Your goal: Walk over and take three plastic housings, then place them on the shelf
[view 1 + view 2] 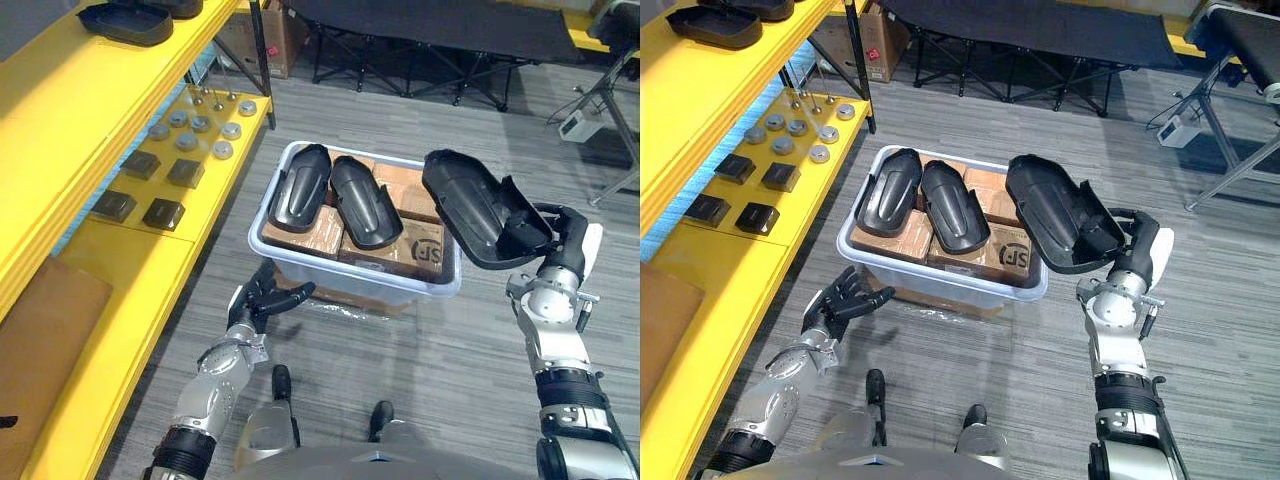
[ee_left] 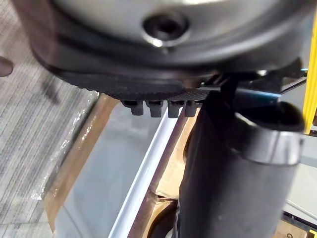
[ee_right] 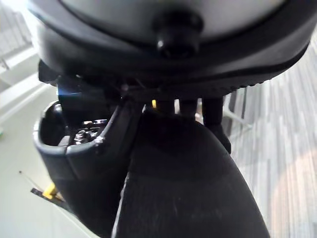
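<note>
- One grey plank-patterned floor [image 1: 420,370] runs across the room, with one black folding cot [image 1: 430,40] on thin legs at the far side
- One yellow shelf [image 1: 60,120] with two levels lines the robot's left; a dark shell [image 1: 130,22] lies at the far end of its upper level, with another beside it cut off by the picture's edge
- One pale plastic bin [image 1: 440,285] stands on the floor ahead, packed with brown cardboard boxes [image 1: 310,240]
- Three black plastic housings are at the bin, each a long, glossy, rounded shell narrowing toward one end: the left housing [image 1: 300,187] and the middle housing [image 1: 365,200] lie just beside each other on the boxes
- The third housing [image 1: 465,205] is held tilted over the bin's right corner, hollow side showing, clear of the boxes
- The right hand [image 1: 565,245] has its fingers curled round that housing's near end
- The left hand [image 1: 262,300] hangs low by the bin's near left corner, fingers loosely bent and apart, holding nothing
- Four dark square blocks [image 1: 185,172] sit on the lower level
- Seven round metal discs [image 1: 187,141] lie beyond them
</note>
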Controlling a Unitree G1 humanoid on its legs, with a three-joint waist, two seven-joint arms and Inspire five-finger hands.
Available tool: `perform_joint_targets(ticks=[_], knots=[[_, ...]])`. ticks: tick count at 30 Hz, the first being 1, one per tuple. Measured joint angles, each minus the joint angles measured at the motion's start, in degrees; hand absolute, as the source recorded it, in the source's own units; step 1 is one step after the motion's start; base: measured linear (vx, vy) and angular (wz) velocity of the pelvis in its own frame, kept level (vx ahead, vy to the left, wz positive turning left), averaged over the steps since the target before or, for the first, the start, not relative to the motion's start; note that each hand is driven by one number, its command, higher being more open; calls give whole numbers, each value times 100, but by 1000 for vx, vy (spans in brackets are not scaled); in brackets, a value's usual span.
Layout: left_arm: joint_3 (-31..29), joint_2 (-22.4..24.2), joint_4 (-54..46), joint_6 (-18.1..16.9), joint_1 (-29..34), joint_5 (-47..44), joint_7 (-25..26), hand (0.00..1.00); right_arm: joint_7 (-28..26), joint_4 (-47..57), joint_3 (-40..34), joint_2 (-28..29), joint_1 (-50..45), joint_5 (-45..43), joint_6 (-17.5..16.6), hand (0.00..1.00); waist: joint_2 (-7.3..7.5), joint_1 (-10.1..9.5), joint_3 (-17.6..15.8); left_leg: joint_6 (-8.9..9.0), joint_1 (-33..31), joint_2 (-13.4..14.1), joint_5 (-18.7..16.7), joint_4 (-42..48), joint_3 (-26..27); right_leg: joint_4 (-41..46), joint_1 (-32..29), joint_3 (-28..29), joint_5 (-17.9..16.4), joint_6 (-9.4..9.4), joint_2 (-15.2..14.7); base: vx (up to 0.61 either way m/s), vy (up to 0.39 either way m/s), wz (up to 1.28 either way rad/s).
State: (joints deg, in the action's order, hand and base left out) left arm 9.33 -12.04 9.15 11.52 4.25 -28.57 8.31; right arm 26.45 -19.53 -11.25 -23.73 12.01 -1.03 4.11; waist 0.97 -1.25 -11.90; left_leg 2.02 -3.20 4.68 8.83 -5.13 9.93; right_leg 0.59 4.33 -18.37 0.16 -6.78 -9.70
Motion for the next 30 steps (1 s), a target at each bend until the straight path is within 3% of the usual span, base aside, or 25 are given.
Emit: perform_joint_targets(ticks=[12,30], knots=[[-8,3,27,127,53,-1,-3,100,-28,-305,124,4,-2,-251,1,0,62,-19,212,2,66,-7,10,-2,37,-92,87,11,76,-3,2,-7,4,-2],[-22,-1,307,145,65,-5,-85,100,-102,-629,175,393,5,-267,0,0,97,-8,233,-14,86,-123,21,-2,-164,-273,274,-228,87,-44,-53,1,7,6]])
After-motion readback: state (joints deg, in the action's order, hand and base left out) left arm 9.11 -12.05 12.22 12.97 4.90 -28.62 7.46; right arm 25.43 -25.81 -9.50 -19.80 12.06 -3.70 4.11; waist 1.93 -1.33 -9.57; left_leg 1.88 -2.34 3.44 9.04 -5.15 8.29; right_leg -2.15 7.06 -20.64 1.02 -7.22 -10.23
